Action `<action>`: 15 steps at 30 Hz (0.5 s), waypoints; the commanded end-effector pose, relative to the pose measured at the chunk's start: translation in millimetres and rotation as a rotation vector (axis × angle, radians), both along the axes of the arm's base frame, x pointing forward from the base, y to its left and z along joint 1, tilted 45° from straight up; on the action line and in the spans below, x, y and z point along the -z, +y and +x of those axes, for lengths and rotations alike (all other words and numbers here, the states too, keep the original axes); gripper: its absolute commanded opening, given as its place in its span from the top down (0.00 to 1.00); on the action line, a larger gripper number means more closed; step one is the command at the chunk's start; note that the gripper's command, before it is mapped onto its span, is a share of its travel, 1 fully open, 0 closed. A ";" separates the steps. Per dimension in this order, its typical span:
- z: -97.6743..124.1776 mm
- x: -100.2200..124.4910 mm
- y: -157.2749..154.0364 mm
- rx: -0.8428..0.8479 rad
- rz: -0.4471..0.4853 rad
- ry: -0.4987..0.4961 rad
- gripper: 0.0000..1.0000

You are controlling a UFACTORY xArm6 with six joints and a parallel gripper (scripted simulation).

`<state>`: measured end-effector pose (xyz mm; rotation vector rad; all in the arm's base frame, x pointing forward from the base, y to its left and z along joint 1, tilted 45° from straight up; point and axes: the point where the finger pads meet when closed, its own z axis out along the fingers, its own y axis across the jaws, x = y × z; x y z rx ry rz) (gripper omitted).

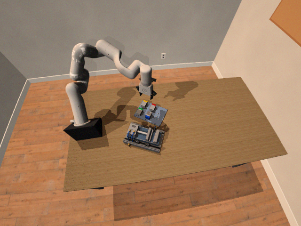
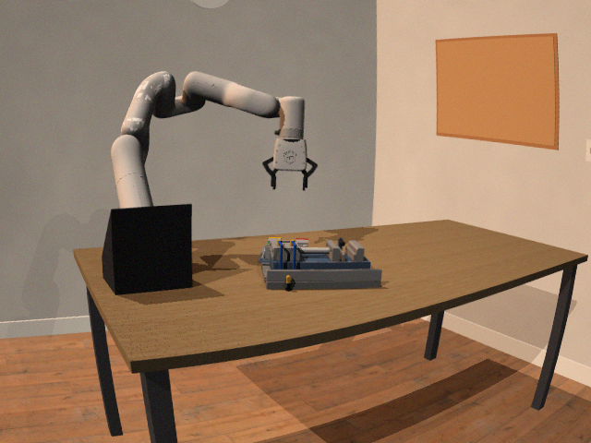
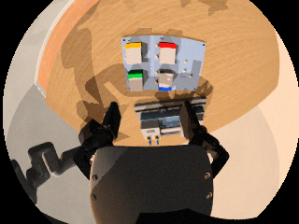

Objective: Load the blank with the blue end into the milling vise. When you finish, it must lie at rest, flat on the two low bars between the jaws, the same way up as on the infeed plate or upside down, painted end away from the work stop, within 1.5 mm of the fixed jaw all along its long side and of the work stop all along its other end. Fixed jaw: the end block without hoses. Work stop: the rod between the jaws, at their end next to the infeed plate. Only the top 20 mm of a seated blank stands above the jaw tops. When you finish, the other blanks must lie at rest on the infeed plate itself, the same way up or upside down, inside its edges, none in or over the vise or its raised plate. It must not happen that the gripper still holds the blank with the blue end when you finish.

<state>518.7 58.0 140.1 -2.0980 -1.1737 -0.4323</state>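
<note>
The blank with the blue end [image 1: 148, 115] [image 3: 166, 80] lies on the grey infeed plate [image 1: 160, 114] [image 3: 192, 65], about midway along its edge nearest the vise. Blanks with yellow [image 1: 144, 103] [image 3: 133, 52], red [image 1: 152, 106] [image 3: 166, 52] and green [image 1: 139, 111] [image 3: 135, 80] ends lie beside it on the plate. The milling vise [image 1: 145, 136] [image 2: 317, 261] [image 3: 163, 116] stands on its raised plate just in front of the infeed plate, with nothing between its jaws. My gripper [image 1: 146, 95] [image 2: 288, 185] [image 3: 149, 108] is open and empty. It hangs high above the table, over the far side of the infeed plate.
The arm's black base block [image 1: 84, 128] [image 2: 148, 246] stands on the wooden table [image 1: 218, 126] [image 2: 453, 247] left of the vise. Blue hoses [image 1: 131, 135] [image 2: 286, 252] run to the vise's left end block. A wall stands close along the table's right side.
</note>
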 end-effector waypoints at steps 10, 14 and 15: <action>0.9 6.9 7.7 0.002 -0.001 -0.003 0.00; 0.5 23.4 25.2 0.002 -0.001 -0.003 0.00; 0.4 27.5 29.6 0.002 -0.001 -0.003 0.00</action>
